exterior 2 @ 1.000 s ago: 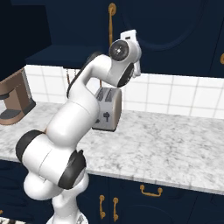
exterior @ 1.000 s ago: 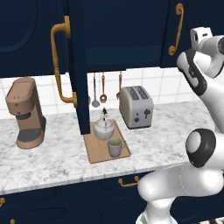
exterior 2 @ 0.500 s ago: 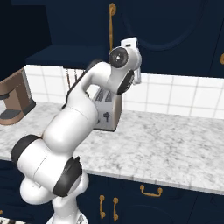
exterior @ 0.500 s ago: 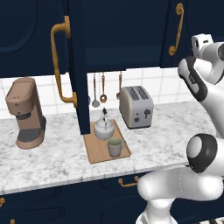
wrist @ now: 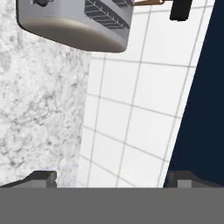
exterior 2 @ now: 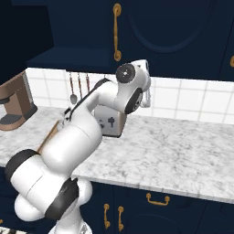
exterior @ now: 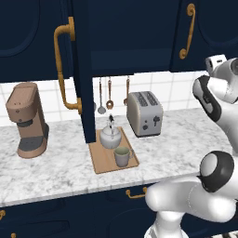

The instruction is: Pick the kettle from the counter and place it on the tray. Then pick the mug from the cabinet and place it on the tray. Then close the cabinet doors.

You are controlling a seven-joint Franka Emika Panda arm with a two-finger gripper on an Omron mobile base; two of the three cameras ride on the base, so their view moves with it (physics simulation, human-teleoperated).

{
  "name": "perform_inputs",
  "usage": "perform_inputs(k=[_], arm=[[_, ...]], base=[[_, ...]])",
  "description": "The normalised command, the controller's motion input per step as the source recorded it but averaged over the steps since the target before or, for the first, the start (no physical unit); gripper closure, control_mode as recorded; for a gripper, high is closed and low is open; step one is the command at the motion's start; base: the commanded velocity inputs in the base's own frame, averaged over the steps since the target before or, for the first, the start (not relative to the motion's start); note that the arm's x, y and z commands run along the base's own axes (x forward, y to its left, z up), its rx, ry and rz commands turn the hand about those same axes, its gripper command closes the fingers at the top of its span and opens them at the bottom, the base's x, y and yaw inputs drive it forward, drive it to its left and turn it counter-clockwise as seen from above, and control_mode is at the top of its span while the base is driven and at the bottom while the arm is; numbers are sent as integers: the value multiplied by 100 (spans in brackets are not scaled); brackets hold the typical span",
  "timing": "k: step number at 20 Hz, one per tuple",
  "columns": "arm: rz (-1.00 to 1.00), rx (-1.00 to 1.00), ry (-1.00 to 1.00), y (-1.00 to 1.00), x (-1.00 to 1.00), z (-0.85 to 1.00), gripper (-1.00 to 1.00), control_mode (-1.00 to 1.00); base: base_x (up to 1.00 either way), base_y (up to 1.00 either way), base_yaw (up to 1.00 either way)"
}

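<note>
The silvery kettle (exterior: pixel 110 137) and the grey-green mug (exterior: pixel 122 156) both stand on the wooden tray (exterior: pixel 103 162), which lies on the marbled counter (exterior: pixel 181 139). Above them the cabinet (exterior: pixel 125 60) shows its navy shelf. Its left door (exterior: pixel 81 79) stands swung out, edge toward me, with its brass handle (exterior: pixel 62 69) facing left. The right door (exterior: pixel 204 28) with its handle (exterior: pixel 188 30) lies flat to the front. My gripper (wrist: pixel 112 178) is open with nothing between its fingers, up by the tiled wall below the right door, to the right of the toaster.
A silver toaster (exterior: pixel 145 113) stands right of the tray, also seen in the hand view as the toaster (wrist: pixel 74 22). A brown coffee machine (exterior: pixel 28 121) sits at the left. Utensils (exterior: pixel 109 95) hang on the tiled wall. Navy drawers (exterior 2: pixel 157 201) run below the counter.
My wrist and hand have come down and back a little from the right cabinet door. Kettle, mug, tray and both doors have stayed put.
</note>
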Motion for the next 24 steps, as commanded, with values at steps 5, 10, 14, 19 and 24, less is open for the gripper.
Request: perform_inputs(k=[5, 10, 14, 19, 24], arm=[[-8, 0, 0, -2, -84, -30, -100, -100], [-9, 0, 0, 9, -77, -2, -100, -100], [0, -8, -2, 7, -7, -6, -100, -100], [-3, -17, -30, 33, -90, 0, -100, -100], [-6, -32, -21, 80, -64, -7, -100, -100]], base=[[0, 0, 0], [0, 0, 0], [0, 0, 0], [0, 0, 0], [0, 0, 0]])
